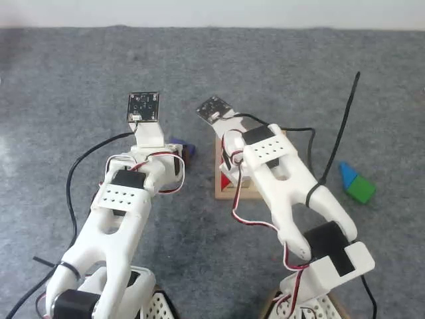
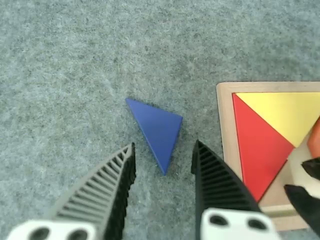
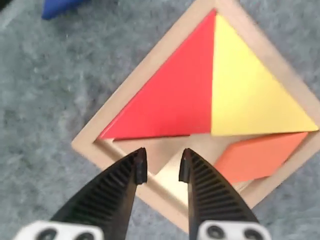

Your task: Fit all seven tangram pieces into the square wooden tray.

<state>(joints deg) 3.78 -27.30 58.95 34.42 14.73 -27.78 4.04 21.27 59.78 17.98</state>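
Pincer of the left arm [image 2: 164,147] stands open; one sharp corner of the blue triangle [image 2: 157,127] points in between its tips, long edge running ahead. Right pincer [image 3: 162,160], narrowly parted, hovers over a bare corner of the wooden tray [image 3: 90,145].

Carpet [image 2: 75,60] lies open around the blue triangle [image 2: 156,131]; only the tray rim [image 2: 225,130] seems near.

Spread across a grey felt table [image 1: 80,80]: tray and loose pieces.
Lying flat on the felt, a square wooden tray [image 2: 224,125], with a blue triangle [image 2: 157,131] just beside its rim, not touching; well apart on the far side, a small blue piece [image 1: 347,174] touching a green piece [image 1: 362,190]; near one arm, a black cable [image 1: 69,193].
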